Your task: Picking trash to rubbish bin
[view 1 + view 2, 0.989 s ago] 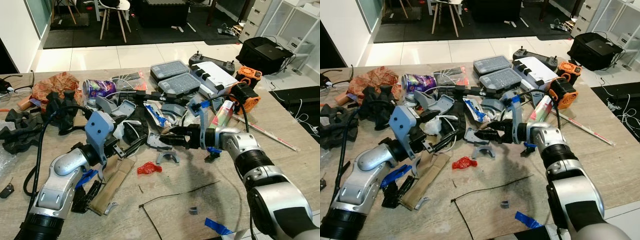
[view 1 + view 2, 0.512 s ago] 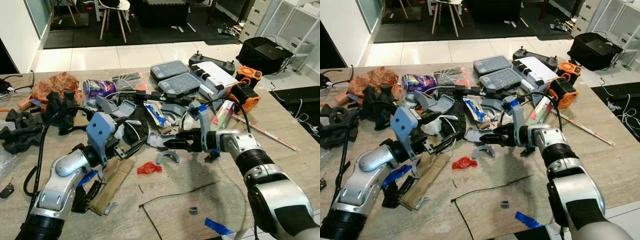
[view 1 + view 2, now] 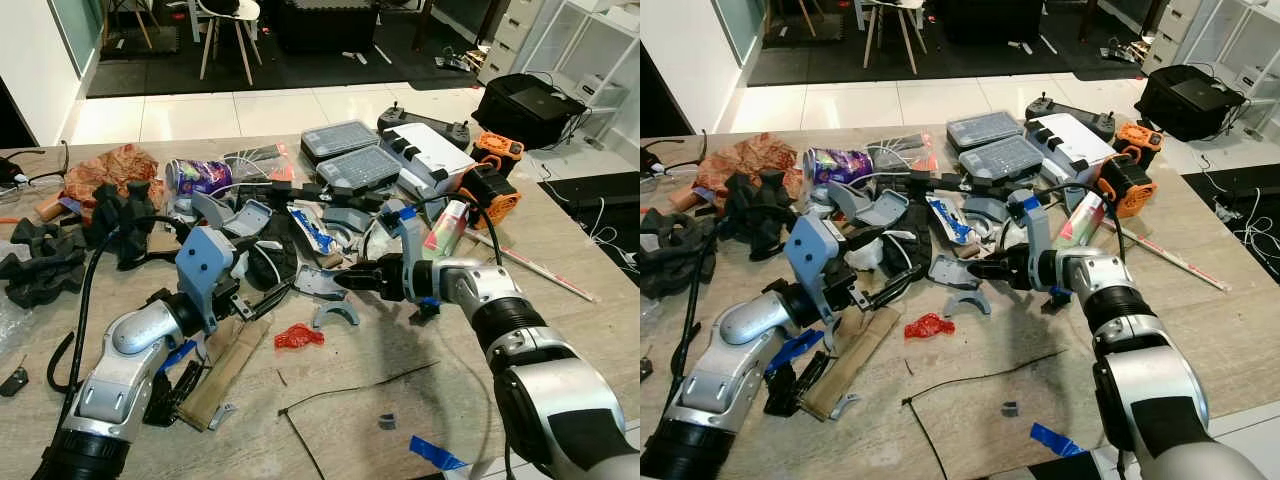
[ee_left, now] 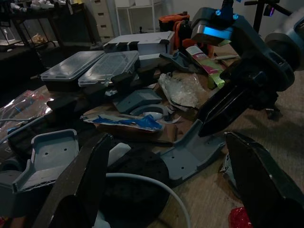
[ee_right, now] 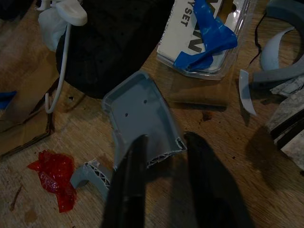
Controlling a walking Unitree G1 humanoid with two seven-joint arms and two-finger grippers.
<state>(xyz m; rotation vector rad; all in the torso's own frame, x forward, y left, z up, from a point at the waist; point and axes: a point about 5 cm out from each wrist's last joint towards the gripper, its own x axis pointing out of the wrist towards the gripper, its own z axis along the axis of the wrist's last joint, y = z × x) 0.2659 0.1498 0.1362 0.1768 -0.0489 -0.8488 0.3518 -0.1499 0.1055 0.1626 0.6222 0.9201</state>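
Nearest the robot, a strip of blue tape (image 3: 436,453), a small grey block (image 3: 386,421) and a long black cable tie (image 3: 340,394) are lying on the bare wooden table (image 3: 590,330). Just beyond them a crumpled red wrapper (image 3: 298,337) is sitting beside a curved grey plastic arch (image 3: 334,316).

The left gripper (image 3: 262,301) is hovering over a folded cardboard strip (image 3: 222,368), its fingers spread wide and holding nothing. The right gripper (image 3: 346,279) is reaching in from the right, its two fingers (image 5: 135,190) nearly together and pinching the edge of a flat grey plastic piece (image 5: 140,118), which is lying against a black pad (image 5: 109,42).

Behind that, a blue-taped clear package (image 3: 310,231), a crinkled plastic bag (image 4: 183,89) and a white cable (image 5: 57,71) are crowding the pile. Farther back are two grey lidded cases (image 3: 350,155), a purple can (image 3: 200,177), a white box (image 3: 432,150) and an orange tool (image 3: 490,190).
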